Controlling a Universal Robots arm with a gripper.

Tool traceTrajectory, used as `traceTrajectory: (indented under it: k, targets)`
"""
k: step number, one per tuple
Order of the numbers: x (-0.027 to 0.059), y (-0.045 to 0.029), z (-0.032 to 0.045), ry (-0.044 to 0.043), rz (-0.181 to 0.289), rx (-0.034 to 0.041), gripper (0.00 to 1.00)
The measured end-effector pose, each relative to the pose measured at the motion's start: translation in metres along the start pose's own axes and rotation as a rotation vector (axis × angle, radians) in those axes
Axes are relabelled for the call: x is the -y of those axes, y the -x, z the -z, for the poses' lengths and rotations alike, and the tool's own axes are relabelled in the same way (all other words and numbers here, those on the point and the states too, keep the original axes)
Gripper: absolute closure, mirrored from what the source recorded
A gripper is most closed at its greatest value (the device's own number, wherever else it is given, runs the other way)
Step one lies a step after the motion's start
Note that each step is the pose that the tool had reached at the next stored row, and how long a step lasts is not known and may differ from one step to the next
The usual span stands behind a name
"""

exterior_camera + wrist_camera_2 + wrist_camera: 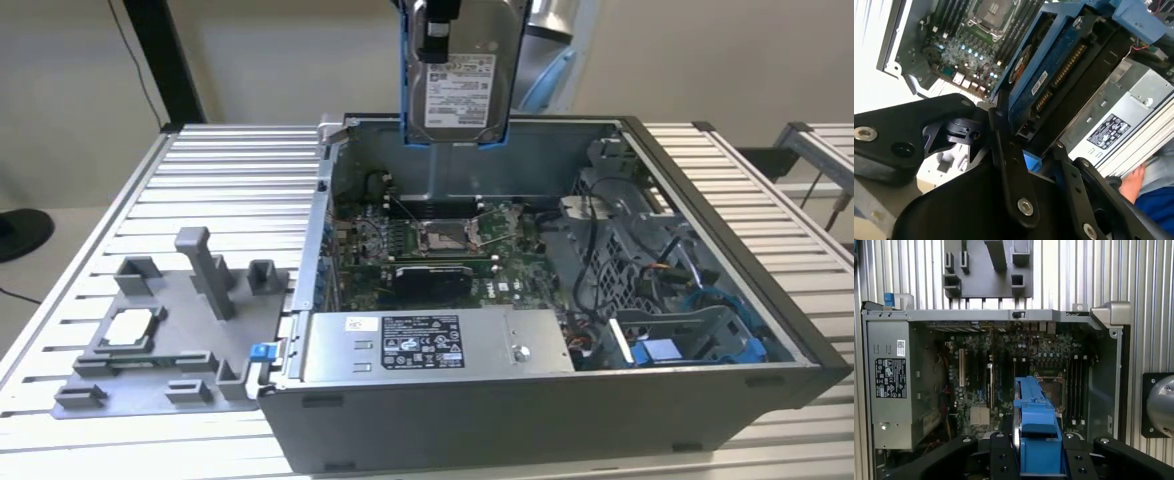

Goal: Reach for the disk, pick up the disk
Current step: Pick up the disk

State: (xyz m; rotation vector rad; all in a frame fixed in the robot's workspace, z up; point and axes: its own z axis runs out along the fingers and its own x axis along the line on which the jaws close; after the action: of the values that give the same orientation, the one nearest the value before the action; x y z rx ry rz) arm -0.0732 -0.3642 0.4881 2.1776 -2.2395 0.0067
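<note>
The disk (461,85), a silver-grey drive with a white label in blue carrier rails, hangs upright above the back of the open computer case (561,420). My gripper (435,40) is shut on its upper edge in the exterior view. In the first wrist view the blue carrier (1037,420) sits between the black fingers (999,460), high over the motherboard. The second wrist view shows the disk's (1054,70) connector side and blue rails, clamped by the black fingers (1009,165).
Inside the case lie the motherboard (441,240), a long grey box with a white label (427,345) and a blue drive bay (681,345). A grey fixture plate (147,340) holding a small silver chip (127,325) lies on the slatted table at the exterior view's left. A person's hand (1134,181) is near the case.
</note>
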Motion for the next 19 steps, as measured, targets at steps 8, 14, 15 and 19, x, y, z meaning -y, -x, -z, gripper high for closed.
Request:
traceTrajectory:
  k: [8,14,15,19]
  targets:
    - [0.0244,0.0007,0.0003,0.0000,0.000,-0.0001,1.00]
    - [0.0433,0.0012,0.0005,0.0001,0.000,-0.0001,1.00]
    - [0.0462,0.0013,0.0005,0.0001,0.000,-0.0001,1.00]
    - [0.0586,0.0016,0.0006,0.0000,0.000,-0.0001,1.00]
